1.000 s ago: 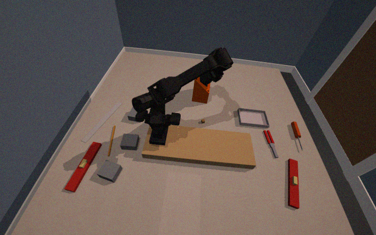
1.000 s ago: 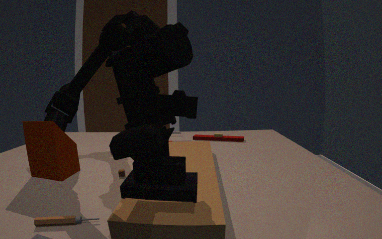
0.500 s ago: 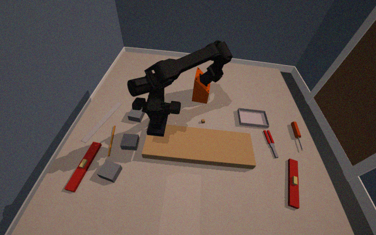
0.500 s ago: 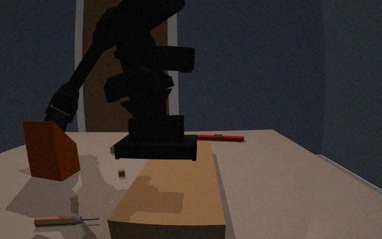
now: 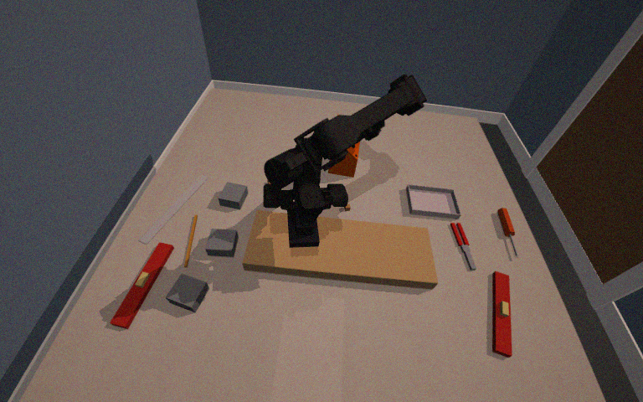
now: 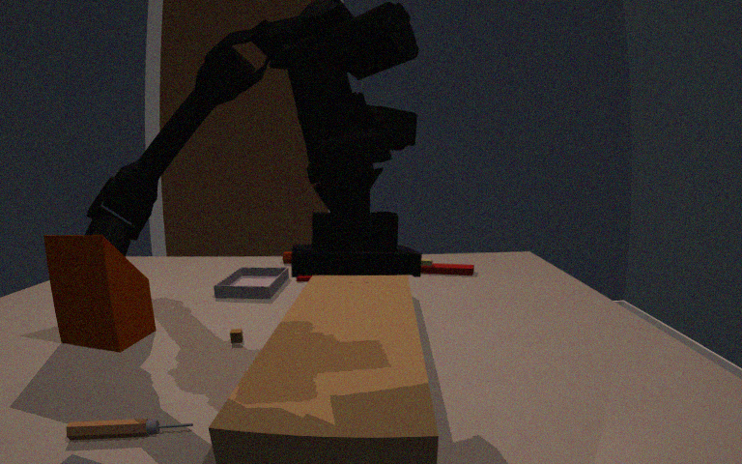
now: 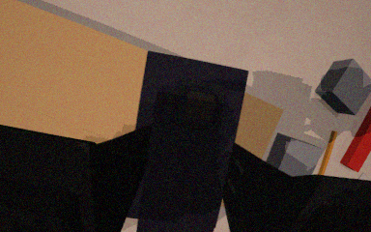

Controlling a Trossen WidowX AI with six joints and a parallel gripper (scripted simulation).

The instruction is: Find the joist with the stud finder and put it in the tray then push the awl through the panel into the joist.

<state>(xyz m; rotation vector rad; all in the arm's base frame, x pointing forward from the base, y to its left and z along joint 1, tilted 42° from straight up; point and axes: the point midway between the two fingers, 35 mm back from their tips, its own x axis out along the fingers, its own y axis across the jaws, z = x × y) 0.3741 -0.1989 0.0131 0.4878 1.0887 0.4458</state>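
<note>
Three views, top first.

Top, end effector: the end effector [image 5: 305, 210] [image 6: 356, 235] [image 7: 186, 135] is closed on the dark stud finder [image 5: 303, 234] [image 6: 356, 261] [image 7: 193, 72], over the wooden panel [image 5: 374, 249] [image 6: 360, 305] [image 7: 72, 72]; contact with the wood, I can't tell.
Top, tray: the grey-rimmed tray [image 5: 433, 215] [image 6: 243, 291] holds no stud finder and sits on the desk [image 5: 403, 332] [image 6: 547, 355] [image 7: 242, 29], near a red-handled tool [image 5: 463, 244].
Top, outer side: an orange-handled tool [image 5: 506, 221] lies beyond, with a red level [image 5: 501, 332] [image 6: 454, 269] near it.
Top, other side: grey blocks [image 5: 187, 292] [image 7: 345, 87], a pencil [image 5: 191, 240] [image 7: 328, 154] and a second level [image 5: 154, 265] [image 7: 358, 150].

Exterior, stud finder: gripped, and raised above the near part of the panel from this camera.
Exterior, awl: what looks like the awl [image 6: 109, 428], wooden-handled, lies flat on the desk beside the panel's near end.
Exterior, neighbours: an orange block [image 5: 344, 167] [image 6: 84, 290] stands upright, a tiny cube [image 5: 347, 207] [image 6: 236, 335] between it and the panel.

Wrist, grip: the stud finder fills the middle, dark fingers either side.
Wrist, beyond: panel, grey blocks, pencil.
</note>
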